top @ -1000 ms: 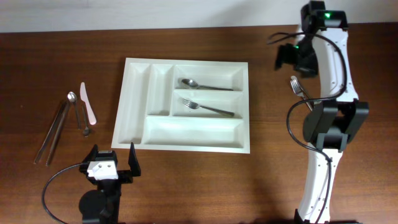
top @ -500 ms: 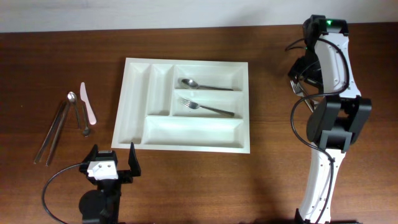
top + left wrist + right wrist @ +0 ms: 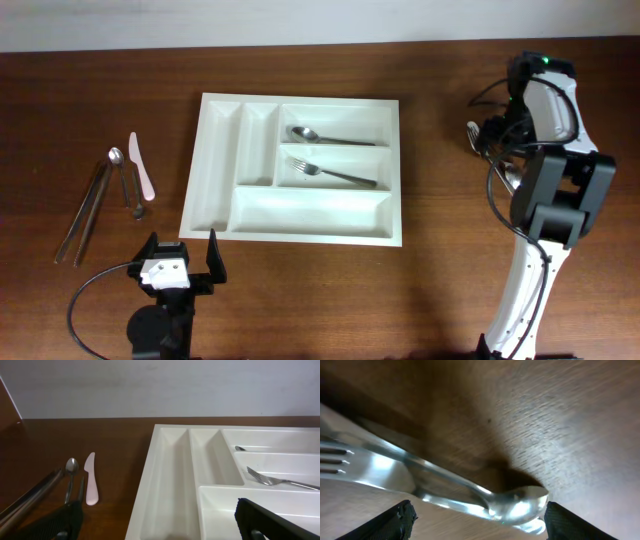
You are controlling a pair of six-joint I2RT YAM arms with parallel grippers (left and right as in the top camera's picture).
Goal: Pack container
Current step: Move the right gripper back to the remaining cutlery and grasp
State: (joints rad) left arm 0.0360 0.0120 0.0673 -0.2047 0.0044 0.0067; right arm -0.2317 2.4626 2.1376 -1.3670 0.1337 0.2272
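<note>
The container, a white cutlery tray point(image 3: 300, 167), lies mid-table and shows in the left wrist view point(image 3: 210, 470). It holds a spoon point(image 3: 320, 135) in the top long compartment and a fork point(image 3: 335, 174) in the middle one. My right gripper point(image 3: 477, 520) is open, low over a fork point(image 3: 365, 462) and a spoon point(image 3: 520, 502) lying on the table at the right; that fork's head shows overhead point(image 3: 473, 131) beside the arm. My left gripper point(image 3: 181, 258) is open and empty at the front left.
Left of the tray lie metal tongs point(image 3: 86, 212), a small spoon point(image 3: 116, 158), a white plastic knife point(image 3: 141, 167) and a dark utensil point(image 3: 131, 190). The knife point(image 3: 89, 479) and small spoon point(image 3: 71, 467) also show in the left wrist view.
My right arm has swung right and down towards the table, coming low over the fork and spoon at the right. The left arm and the tray have not moved.
</note>
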